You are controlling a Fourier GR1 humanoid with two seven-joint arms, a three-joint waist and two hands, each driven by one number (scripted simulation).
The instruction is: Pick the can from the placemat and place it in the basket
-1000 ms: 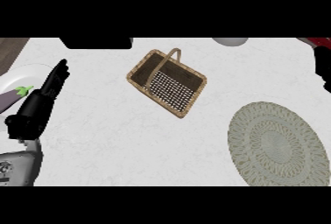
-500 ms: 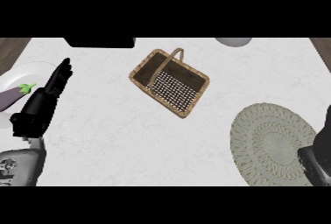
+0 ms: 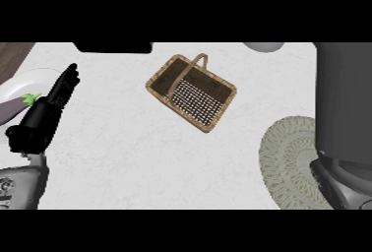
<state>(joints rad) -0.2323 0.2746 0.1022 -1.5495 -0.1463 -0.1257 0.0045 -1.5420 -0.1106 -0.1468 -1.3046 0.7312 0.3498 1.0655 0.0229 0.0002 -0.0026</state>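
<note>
The brown wicker basket point(image 3: 158, 82) lies at the counter's middle back, handle toward the far side, with nothing showing inside it. At the right, the round woven placemat point(image 3: 287, 152) is half hidden. No can shows on its visible part or anywhere else. My left hand point(image 3: 44, 118) rests open at the left edge, fingers up, far from the basket. My right forearm point(image 3: 345, 98) rises as a big grey mass along the right edge, covering the placemat's right half. Its hand is outside the picture.
A white plate point(image 3: 25, 81) holding a purple eggplant point(image 3: 11, 109) sits at the far left behind my left hand. A grey rounded object point(image 3: 263, 47) and a dark one point(image 3: 112, 47) stand along the counter's back edge.
My right arm has come in from the right edge and now looms large over the placemat's right half. The view has shifted slightly. The left hand has stayed put.
</note>
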